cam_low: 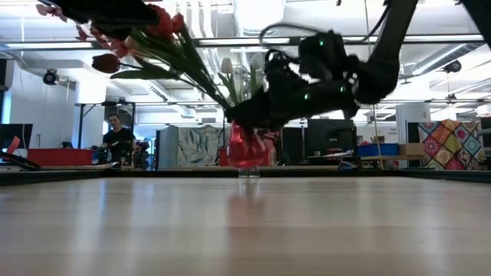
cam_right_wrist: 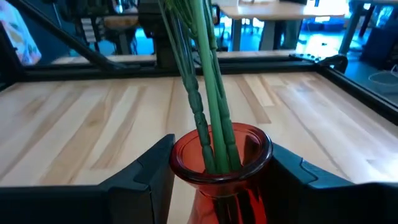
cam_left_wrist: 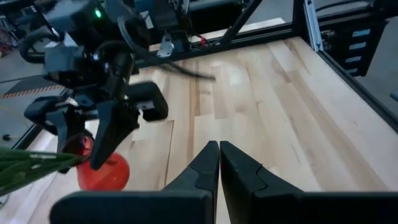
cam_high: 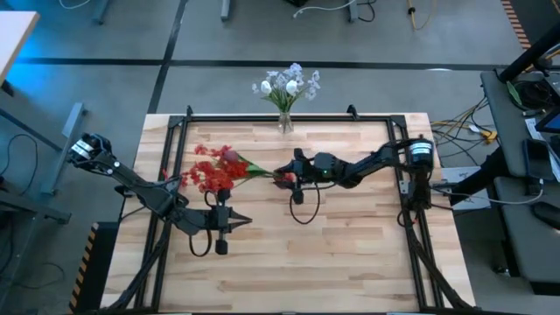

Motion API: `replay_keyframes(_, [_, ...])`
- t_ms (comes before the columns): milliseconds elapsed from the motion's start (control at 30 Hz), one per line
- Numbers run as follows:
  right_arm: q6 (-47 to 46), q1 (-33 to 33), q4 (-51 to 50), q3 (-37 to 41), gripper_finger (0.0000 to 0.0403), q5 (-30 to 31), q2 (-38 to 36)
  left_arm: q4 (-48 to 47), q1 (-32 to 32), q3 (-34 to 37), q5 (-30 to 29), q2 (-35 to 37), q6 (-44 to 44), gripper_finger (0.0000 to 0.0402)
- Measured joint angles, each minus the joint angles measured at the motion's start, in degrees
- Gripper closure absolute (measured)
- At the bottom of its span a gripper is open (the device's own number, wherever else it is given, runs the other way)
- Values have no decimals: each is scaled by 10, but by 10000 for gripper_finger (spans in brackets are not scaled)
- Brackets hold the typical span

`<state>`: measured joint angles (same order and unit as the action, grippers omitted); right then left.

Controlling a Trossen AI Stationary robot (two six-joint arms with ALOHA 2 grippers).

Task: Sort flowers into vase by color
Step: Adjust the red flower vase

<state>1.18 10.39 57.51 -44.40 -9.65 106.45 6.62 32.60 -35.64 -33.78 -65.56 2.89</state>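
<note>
A red glass vase (cam_right_wrist: 221, 165) sits between my right gripper's (cam_right_wrist: 221, 180) fingers near the table's middle (cam_high: 286, 178). It holds several green stems (cam_right_wrist: 205, 93) whose red clusters and dark pink buds (cam_high: 213, 171) lean out toward the table's left. White and pale-blue flowers (cam_high: 287, 85) stand in a clear vase (cam_high: 285, 122) at the far edge. My left gripper (cam_left_wrist: 219, 163) is shut and touches nothing; it hovers near the red blossoms on their near side (cam_high: 229, 220). My right gripper holds the red vase by its neck, just under the rim (cam_right_wrist: 180, 168), pinched between the two fingers (cam_right_wrist: 146, 177), one on each side. The fingers come level from the table's right. In the low view the vase (cam_low: 249, 146) hangs clear of the table, stems slanting up and left.
A black metal frame (cam_high: 262, 116) runs around the wooden table top (cam_high: 350, 254). Bare wood lies on the near half and on the right. A person (cam_low: 116, 138) sits in the room far behind the table.
</note>
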Motion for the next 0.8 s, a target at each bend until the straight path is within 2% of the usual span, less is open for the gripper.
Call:
replay_keyframes(133, [-15, 0, 93, -1, 232, 0, 58, 2, 0, 0, 0, -7, 16, 402])
replay_keyframes(300, [-44, 0, 162, -6, 232, 0, 112, 2, -1, 0, -3, -36, 37, 402])
replay_keyframes(467, [-67, 0, 172, -14, 232, 3, 127, 2, -1, 1, -45, -63, 56, 402])
replay_keyframes(700, [-92, 5, 159, -14, 232, -6, 124, 4, -2, 1, -46, -71, 87, 402])
replay_keyframes(800, [-103, 7, 154, -14, 198, -7, 122, 4, -2, 1, -66, -74, 98, 402])
